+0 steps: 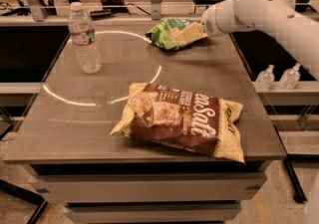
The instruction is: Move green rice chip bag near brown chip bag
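The green rice chip bag [166, 35] lies at the far middle of the grey table [75, 118], small and crinkly. The brown chip bag [184, 118] lies flat near the front edge, a good way nearer than the green bag, with its white "Salt" lettering facing up. My white arm reaches in from the right. My gripper [192, 31] is at the green bag's right end, overlapping its edge and low over the table.
A clear water bottle [84, 39] stands upright at the far left of the table. Two small pump bottles [266, 77] stand on a lower ledge to the right. A railing and chairs are behind the table's far edge.
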Controlling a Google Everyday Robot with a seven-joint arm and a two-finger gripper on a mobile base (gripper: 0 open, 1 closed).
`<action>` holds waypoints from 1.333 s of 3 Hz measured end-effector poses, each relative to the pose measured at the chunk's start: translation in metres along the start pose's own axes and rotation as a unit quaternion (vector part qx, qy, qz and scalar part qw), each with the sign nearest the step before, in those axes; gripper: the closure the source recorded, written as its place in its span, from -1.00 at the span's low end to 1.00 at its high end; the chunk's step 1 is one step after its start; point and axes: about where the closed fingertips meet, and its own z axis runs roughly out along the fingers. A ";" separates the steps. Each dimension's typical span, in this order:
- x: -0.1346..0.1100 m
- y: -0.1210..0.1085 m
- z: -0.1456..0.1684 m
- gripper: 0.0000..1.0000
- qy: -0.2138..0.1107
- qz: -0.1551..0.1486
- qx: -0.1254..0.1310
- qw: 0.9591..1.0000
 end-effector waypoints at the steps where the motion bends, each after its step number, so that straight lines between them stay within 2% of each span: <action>1: 0.001 -0.005 0.018 -1.00 0.012 -0.010 -0.013 1.000; 3: 0.015 -0.004 0.046 -1.00 0.048 -0.015 -0.051 0.997; 4: 0.021 0.001 0.054 -1.00 0.055 -0.017 -0.072 0.996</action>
